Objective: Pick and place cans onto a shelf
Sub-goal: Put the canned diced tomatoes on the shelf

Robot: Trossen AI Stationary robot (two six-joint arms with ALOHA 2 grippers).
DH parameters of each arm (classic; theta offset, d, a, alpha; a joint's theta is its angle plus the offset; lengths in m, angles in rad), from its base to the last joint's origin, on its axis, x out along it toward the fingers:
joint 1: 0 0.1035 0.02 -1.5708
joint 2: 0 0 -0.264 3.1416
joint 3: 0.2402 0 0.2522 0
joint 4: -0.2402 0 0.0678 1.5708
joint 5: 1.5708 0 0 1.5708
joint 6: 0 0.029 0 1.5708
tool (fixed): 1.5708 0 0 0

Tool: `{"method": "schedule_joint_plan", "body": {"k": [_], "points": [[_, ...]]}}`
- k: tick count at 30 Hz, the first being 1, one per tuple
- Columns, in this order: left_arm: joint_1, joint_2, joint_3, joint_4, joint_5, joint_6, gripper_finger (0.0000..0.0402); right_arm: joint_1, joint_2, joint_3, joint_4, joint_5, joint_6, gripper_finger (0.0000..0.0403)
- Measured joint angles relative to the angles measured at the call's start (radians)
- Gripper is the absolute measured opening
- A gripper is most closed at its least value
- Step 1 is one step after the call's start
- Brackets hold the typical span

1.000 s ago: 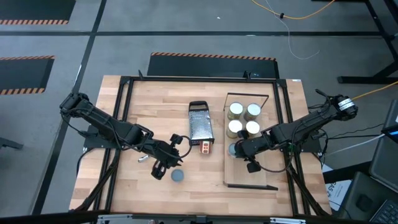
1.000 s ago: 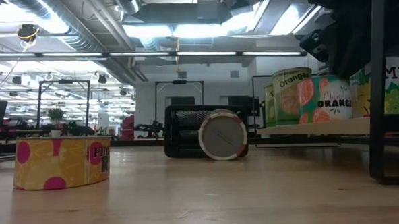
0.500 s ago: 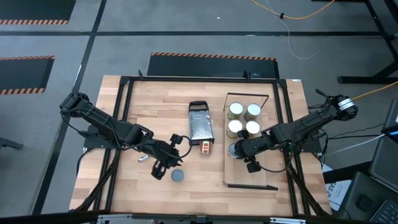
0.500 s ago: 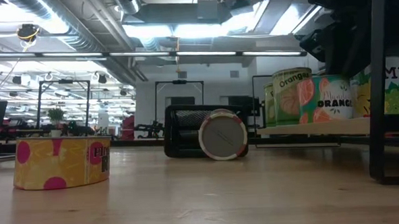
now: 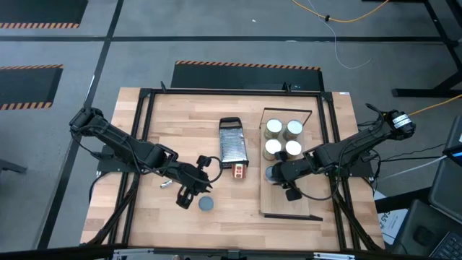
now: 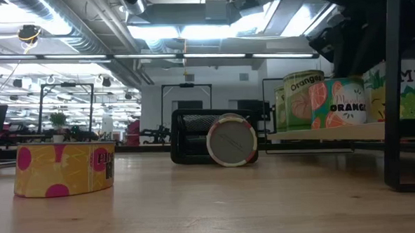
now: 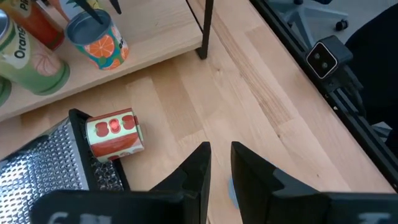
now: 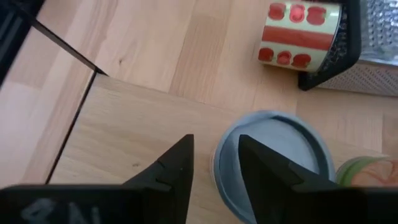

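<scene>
The right gripper (image 5: 283,180) sits over the shelf (image 5: 303,206), just beside the blue-topped can (image 5: 272,174) that stands near the shelf's left edge; in the right wrist view its fingers (image 8: 174,165) are only a narrow gap apart, with the can's rim (image 8: 273,155) right at the nearer fingertip, so they look neither wide enough to straddle the can nor clamped on it. 4 cans (image 5: 283,139) stand in a square at the shelf's far end, and the blue-topped one seems set just short of them. If the step in hand is leaving this can, the gripper should pull straight up and away from the rim, since a sideways drag could tip it into the 2 nearest cans. The left gripper (image 5: 189,193), fingers nearly together on nothing (image 7: 217,171), hovers over the bench near its front edge, just beside a grey-topped can (image 5: 206,205), which shows a yellow, pink-dotted side (image 6: 64,168). A red-labelled can (image 5: 239,170) lies on its side against the grater (image 5: 232,146) mid-bench. For the grey-topped can, the fingers need to spread first, then come down square around its sides.
</scene>
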Motion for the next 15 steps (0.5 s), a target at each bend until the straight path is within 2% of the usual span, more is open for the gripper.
{"method": "schedule_joint_plan", "body": {"k": [8, 15], "points": [[-0.001, 0.018, 0.0, 0.044, 0.0, 0.0, 0.0055, 0.0, -0.045, 0.001, 0.044, 0.0, -0.006, 0.0131], [-0.004, 0.101, 0.0, 0.08, -0.005, -0.001, 0.0055, 0.0, -0.096, 0.002, 0.206, 0.0, -0.08, 0.0131]]}}
